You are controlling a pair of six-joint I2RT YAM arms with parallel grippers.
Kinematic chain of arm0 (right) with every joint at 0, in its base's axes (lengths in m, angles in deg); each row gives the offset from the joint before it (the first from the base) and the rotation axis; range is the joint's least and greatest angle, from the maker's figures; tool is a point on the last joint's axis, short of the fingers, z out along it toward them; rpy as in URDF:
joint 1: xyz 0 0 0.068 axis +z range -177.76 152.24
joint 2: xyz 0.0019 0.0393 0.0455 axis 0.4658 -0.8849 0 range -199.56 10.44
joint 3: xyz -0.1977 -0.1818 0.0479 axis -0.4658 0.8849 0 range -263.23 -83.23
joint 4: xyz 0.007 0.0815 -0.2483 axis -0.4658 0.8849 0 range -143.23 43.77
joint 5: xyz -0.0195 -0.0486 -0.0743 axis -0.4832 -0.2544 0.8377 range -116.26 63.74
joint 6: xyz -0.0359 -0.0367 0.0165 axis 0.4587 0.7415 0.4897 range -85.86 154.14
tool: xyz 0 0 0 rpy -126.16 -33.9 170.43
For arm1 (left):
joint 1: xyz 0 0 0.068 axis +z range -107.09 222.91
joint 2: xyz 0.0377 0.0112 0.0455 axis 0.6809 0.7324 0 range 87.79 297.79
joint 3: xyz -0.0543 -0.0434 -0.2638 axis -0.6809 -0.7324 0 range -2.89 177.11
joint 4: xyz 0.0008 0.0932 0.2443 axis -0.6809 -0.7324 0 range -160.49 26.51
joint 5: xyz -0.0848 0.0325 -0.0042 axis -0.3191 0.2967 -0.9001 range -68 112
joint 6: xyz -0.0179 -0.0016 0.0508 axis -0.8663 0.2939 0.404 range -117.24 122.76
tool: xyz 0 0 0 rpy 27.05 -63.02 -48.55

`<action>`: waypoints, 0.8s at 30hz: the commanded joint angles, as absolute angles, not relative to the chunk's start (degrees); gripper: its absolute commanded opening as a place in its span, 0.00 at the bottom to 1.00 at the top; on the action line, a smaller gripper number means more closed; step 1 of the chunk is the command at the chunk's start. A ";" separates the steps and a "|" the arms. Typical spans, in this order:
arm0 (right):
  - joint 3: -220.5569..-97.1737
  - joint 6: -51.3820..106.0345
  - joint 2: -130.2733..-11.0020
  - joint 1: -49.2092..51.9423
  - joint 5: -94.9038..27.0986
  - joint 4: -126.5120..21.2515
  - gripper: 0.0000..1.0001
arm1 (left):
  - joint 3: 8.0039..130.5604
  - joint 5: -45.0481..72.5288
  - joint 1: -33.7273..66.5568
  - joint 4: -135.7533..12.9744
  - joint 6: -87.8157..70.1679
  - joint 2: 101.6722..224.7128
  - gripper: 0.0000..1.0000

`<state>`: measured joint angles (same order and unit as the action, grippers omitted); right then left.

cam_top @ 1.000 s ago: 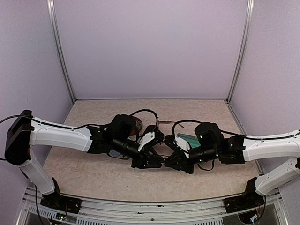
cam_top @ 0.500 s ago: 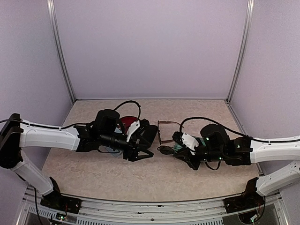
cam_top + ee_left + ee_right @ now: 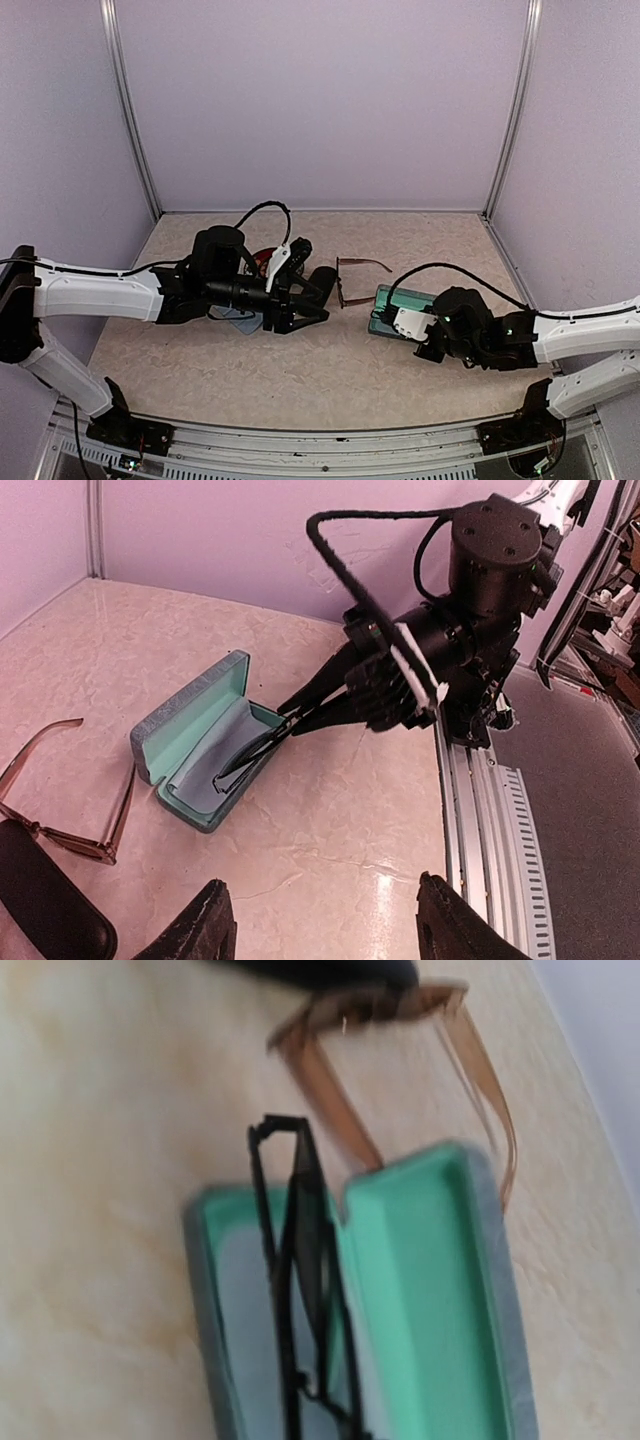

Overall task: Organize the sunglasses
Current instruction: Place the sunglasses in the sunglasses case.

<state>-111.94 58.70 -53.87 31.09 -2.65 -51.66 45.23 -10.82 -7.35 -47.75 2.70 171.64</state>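
The black-framed sunglasses [image 3: 243,760] hang folded over the light cloth lining of an open grey-blue case [image 3: 190,708] with a teal inside. My right gripper [image 3: 296,713] is shut on their near end; in the right wrist view the black sunglasses [image 3: 298,1260] run down over the case [image 3: 430,1270]. The reddish-brown sunglasses [image 3: 356,276] lie unfolded on the table just left of that case [image 3: 384,297], arms pointing right. My left gripper [image 3: 325,930] stands open with nothing between its fingers, left of both pairs.
A shut black case [image 3: 321,282] lies beside the left gripper [image 3: 312,308], with a red object [image 3: 265,262] behind the arm and a light-blue cloth [image 3: 244,320] under it. A metal rail [image 3: 482,810] runs along the table's near edge.
The two grippers, close together at mid-table, have drawn apart. The left gripper opened and pulled back left. The right arm moved back right with the black sunglasses, now over the open case.
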 commanded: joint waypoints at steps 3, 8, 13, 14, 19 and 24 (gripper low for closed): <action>-106.83 70.29 -55.06 29.02 1.33 -63.72 0.04 | 44.92 -11.93 -7.94 -44.28 1.53 172.14 0.60; -103.96 74.83 -54.65 25.93 -2.80 -70.19 0.03 | 45.01 -11.47 -8.62 -44.41 1.79 172.76 0.60; -101.33 78.54 -55.02 22.33 -9.01 -76.52 0.03 | 45.34 -11.78 -8.94 -44.29 1.92 173.94 0.60; -100.45 78.75 -54.51 21.48 -10.67 -78.29 0.03 | 45.50 -11.77 -8.94 -44.25 1.96 174.19 0.60; -98.46 79.29 -52.60 17.50 -18.00 -81.28 0.03 | 46.35 -12.52 -9.03 -44.27 2.14 175.59 0.60; -98.34 78.55 -53.23 14.09 -25.18 -81.69 0.03 | 47.27 -13.07 -9.03 -44.79 2.72 176.72 0.60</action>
